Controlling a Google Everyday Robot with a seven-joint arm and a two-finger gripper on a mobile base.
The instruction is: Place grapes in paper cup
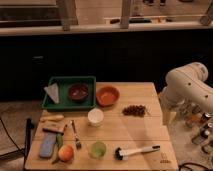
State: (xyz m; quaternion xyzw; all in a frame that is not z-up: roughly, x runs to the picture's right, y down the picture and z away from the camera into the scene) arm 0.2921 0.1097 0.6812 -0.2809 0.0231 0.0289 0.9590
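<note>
A bunch of dark grapes (134,110) lies on the wooden table (140,130), right of centre. A white paper cup (95,117) stands upright to the left of the grapes, about a hand's width away. My white arm (186,86) hangs off the table's right edge, apart from the grapes. My gripper does not show; it is hidden below the arm or out of the frame.
A green tray (64,102) at the back left holds a dark bowl (78,92) and a white napkin (52,92). An orange bowl (107,95) sits behind the cup. At the front are a green cup (98,149), a brush (135,151), a fork (76,135), an orange fruit (65,153) and a blue sponge (48,146).
</note>
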